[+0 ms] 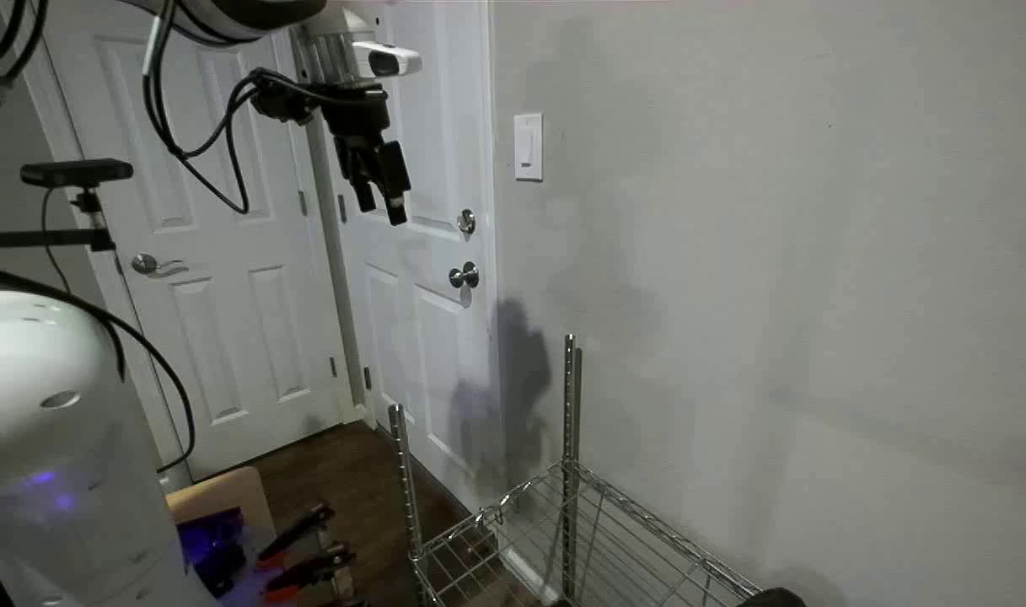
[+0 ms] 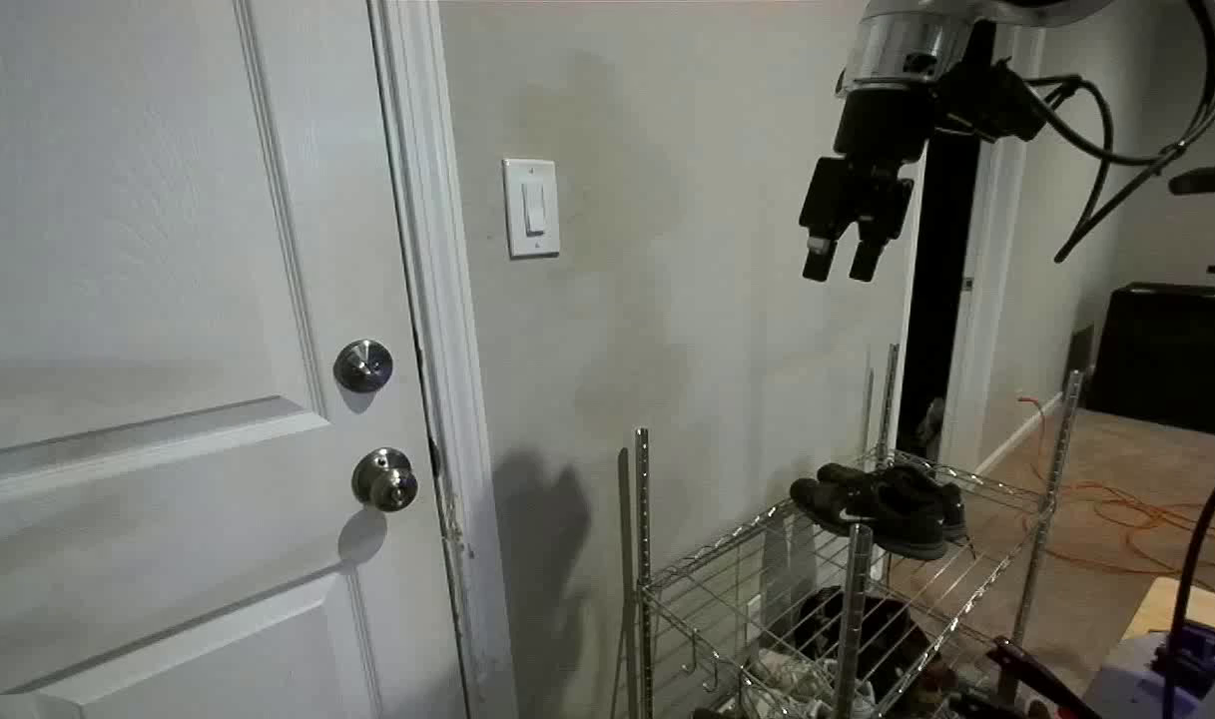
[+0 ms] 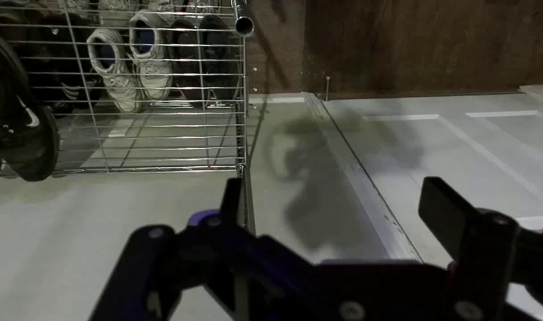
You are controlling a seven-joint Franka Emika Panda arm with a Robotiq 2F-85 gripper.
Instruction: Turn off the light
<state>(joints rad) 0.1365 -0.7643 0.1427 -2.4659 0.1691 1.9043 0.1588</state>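
The light switch is a white upright plate with a rocker on the grey wall, beside the door frame. It shows in both exterior views [image 1: 529, 147] [image 2: 532, 208] and is out of the wrist view. No lamp is in view. My gripper [image 1: 382, 215] is black, points downward and hangs in the air away from the switch. In an exterior view the gripper [image 2: 841, 275] is well to the right of the plate, its tips a little lower than it. In the wrist view the gripper [image 3: 332, 187] is open, with its fingers wide apart and nothing between them.
A white door [image 2: 168, 419] with a round metal knob [image 2: 384, 480] and a deadbolt [image 2: 363, 365] is beside the switch. A wire shelf rack [image 1: 563, 459] with metal posts stands below, against the wall. Black shoes [image 2: 887, 507] lie on its top shelf.
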